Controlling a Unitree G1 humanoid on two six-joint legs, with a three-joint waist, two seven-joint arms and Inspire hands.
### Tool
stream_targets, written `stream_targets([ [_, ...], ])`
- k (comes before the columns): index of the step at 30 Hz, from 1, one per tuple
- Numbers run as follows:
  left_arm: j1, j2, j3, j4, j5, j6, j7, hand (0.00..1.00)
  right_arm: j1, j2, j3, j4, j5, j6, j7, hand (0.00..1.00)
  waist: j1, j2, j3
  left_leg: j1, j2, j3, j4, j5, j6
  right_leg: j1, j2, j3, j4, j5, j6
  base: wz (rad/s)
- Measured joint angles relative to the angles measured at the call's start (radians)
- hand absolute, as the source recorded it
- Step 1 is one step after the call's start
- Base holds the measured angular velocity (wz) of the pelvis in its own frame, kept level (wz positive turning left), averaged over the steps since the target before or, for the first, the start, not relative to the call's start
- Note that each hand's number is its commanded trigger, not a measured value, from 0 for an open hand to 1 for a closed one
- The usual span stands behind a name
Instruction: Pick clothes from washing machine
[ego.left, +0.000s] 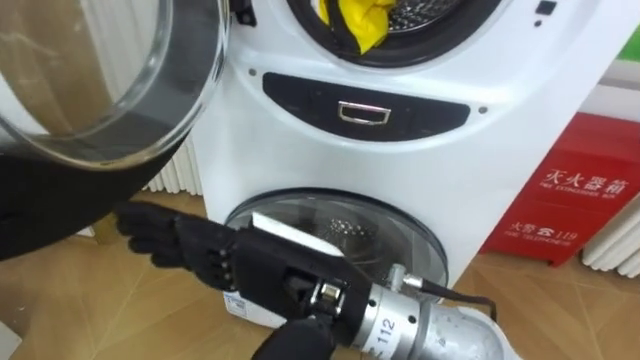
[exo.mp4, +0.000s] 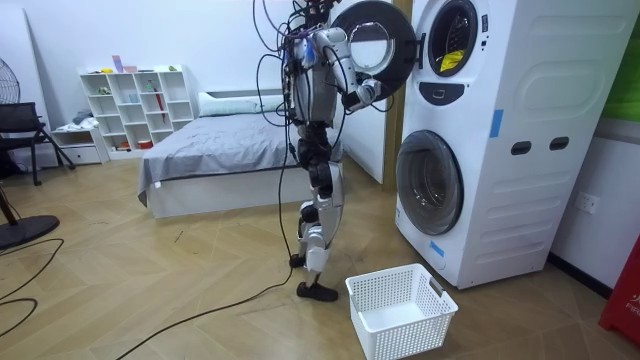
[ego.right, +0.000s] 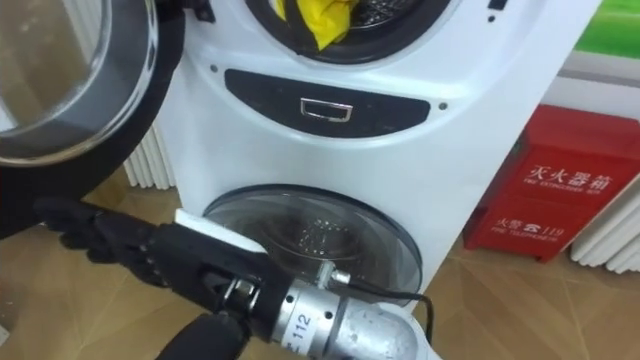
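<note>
Inside the upper drum lies crumpled bright-yellow cloth; the right hand, fingers outstretched, holds nothing.

I record the washing machine as white, with a black control panel. Cloth in the far upper drum: bright yellow. Door, left: black rim, clear glass. My right hand: black, with a silver wrist. Box, right: red, white lettering. Basket: white lattice. Floor: light brown herringbone wood.
</note>
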Motion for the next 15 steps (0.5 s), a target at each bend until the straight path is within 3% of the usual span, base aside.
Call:
stream_targets([
  [7, 0.005, -0.004, -0.001, 0.007, 0.000, 0.009, 0.000, 0.00, 0.043, -0.021, -0.011, 0.000, -0.024, 0.001, -0.009, 0.00, -0.020, 0.004, -0.0011, 0.008, 0.000, 0.009, 0.005, -0.004, 0.006, 0.005, 0.002, 0.021, 0.002, 0.001, 0.002, -0.02],
  [12, 0.006, -0.020, -0.001, 0.005, -0.004, 0.010, 0.000, 0.00, 0.086, -0.022, -0.051, -0.002, -0.062, 0.001, -0.040, 0.00, -0.030, 0.025, -0.0208, 0.016, -0.001, 0.020, 0.005, -0.011, 0.018, 0.007, 0.003, 0.034, 0.001, 0.010, 0.009, -0.05],
  [15, 0.009, -0.020, 0.002, 0.005, -0.004, 0.010, 0.004, 0.00, 0.090, -0.024, -0.076, -0.008, -0.080, 0.001, -0.059, 0.00, -0.050, 0.027, -0.0218, 0.015, -0.001, 0.022, 0.005, -0.011, 0.018, 0.007, 0.002, 0.035, 0.000, 0.015, 0.010, 0.00],
])
